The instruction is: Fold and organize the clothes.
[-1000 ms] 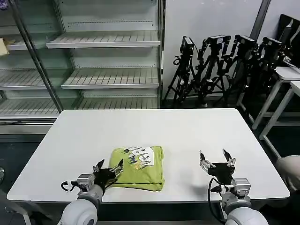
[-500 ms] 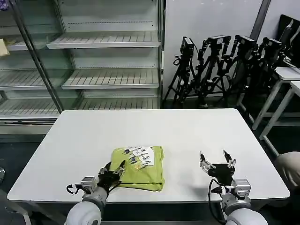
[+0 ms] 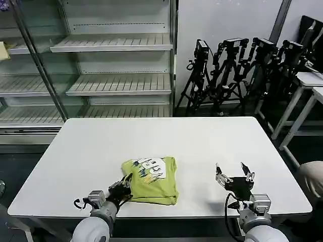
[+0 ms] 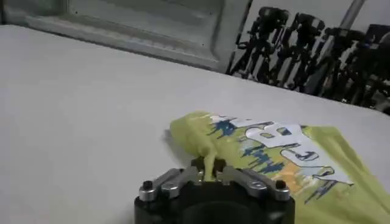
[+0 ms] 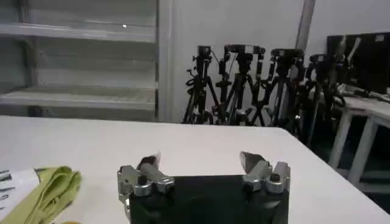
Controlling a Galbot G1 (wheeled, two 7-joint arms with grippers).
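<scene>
A: Item one, the table?

B: White table (image 3: 202, 146), rectangular, seen from the head view. One garment lies on it.

A: The garment?

B: Yellow-green T-shirt (image 3: 151, 176), folded into a compact, roughly square bundle. It lies toward the near edge of the table, left of centre. A white patch with blue and orange print faces up on its far half, so it is not plain. In the left wrist view the shirt (image 4: 286, 158) shows the same print, letters in blue on white, with a loose corner of fabric lifted off the table.

A: Left gripper?

B: Left gripper (image 3: 122, 187), low at the near-left corner of the shirt, just above the table. In its own wrist view the left gripper (image 4: 209, 171) has its jaws pressed together on a thin pinch of yellow-green fabric, which stands up between the fingertips.

A: Right gripper?

B: Right gripper (image 3: 234, 174), over bare table well to the right of the shirt, near the front edge. Fingers spread wide, nothing between them. The right wrist view shows the right gripper (image 5: 203, 165) the same way, both tips apart, with the folded edge of the shirt (image 5: 49, 189) off to one side, layers stacked.

A: Surroundings?

B: Metal shelves (image 3: 111, 65) behind the table on the left. A row of black tripods (image 3: 237, 70) against the wall on the right. A second white table (image 3: 308, 85) at the far right edge.
</scene>
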